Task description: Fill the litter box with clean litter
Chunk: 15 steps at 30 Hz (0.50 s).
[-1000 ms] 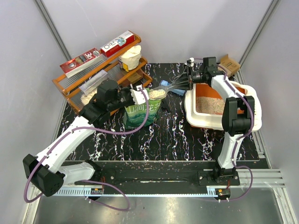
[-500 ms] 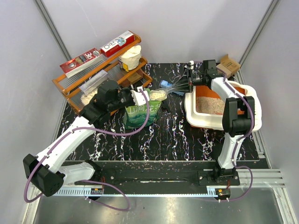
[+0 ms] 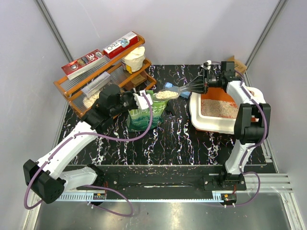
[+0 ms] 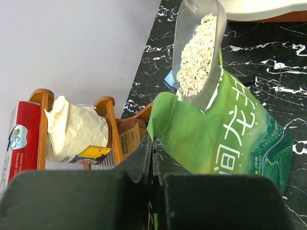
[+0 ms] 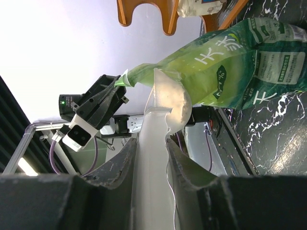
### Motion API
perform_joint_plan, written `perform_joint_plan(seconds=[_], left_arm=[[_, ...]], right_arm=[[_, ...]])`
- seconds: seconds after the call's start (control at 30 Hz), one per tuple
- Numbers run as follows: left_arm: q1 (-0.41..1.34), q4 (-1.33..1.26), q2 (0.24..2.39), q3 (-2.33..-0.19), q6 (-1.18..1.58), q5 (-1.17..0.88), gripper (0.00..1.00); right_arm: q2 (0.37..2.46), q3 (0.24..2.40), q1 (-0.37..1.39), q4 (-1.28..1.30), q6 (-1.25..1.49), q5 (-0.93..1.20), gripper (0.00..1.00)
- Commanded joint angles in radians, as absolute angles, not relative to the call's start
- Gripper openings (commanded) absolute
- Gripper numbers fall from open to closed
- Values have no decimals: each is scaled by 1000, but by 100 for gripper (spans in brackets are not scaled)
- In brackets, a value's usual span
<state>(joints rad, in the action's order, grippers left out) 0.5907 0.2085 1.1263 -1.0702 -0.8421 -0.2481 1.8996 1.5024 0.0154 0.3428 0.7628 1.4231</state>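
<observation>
The litter box (image 3: 209, 124) stands on the right side of the tabletop (image 3: 177, 139), and clean litter (image 3: 219, 108) covers its bottom. The right gripper (image 5: 151, 146) has its jaws clamped on the handle of a clear scoop (image 3: 169, 94), which is full of granules and sits above the open green pouch (image 3: 144, 116). The left gripper (image 4: 150, 149) has its jaws pressed together on the pouch's rim.

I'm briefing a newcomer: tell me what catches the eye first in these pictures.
A clear scoop heaped with clean litter, held by the right gripper above the green pouch, mid-frame. To its right sits the litter box, partly filled; the left gripper pinches the pouch's rim.
</observation>
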Motion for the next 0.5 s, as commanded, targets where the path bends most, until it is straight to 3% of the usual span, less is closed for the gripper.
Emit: perform_joint_plan(seconds=[0.0,0.47], left_arm=[[578,69,1069,-1088,-865,-201,0],[578,87,1077,-1091,-854,-213,0]], right_arm=[[1835,1482,-21,307,761,1445,0],[1786,1439,-67,222,833,1474,0]])
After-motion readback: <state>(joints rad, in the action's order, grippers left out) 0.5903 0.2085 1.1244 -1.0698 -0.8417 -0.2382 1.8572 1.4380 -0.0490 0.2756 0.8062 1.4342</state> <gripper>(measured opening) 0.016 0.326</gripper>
